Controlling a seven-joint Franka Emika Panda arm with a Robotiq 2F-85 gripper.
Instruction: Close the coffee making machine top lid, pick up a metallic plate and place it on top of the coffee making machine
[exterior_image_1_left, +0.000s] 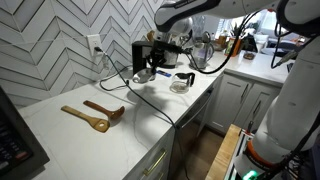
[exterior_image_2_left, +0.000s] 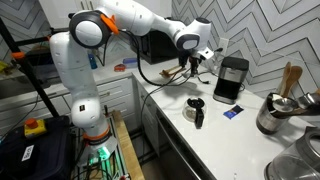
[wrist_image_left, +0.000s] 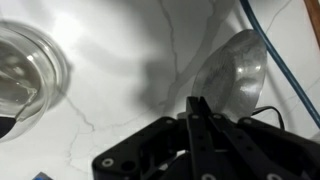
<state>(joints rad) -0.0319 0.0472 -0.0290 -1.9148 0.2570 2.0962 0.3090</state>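
The black coffee making machine (exterior_image_1_left: 146, 55) stands at the back of the white counter by the tiled wall and shows in both exterior views (exterior_image_2_left: 232, 78). Its top lid (exterior_image_2_left: 234, 61) looks flat and down. My gripper (wrist_image_left: 197, 104) is shut, its fingertips pinching the rim of the metallic plate (wrist_image_left: 236, 66), which hangs tilted above the counter and casts a shadow on it. In both exterior views the gripper (exterior_image_1_left: 164, 50) (exterior_image_2_left: 201, 60) hovers next to the machine, with its fingertips well below the machine's top.
A clear glass carafe (exterior_image_1_left: 182, 82) (wrist_image_left: 25, 75) stands close to the machine. Two wooden spoons (exterior_image_1_left: 92, 115) lie on the counter. A blue cord (wrist_image_left: 280, 60) runs past the plate. A pot with utensils (exterior_image_2_left: 280, 108) stands at the counter's end.
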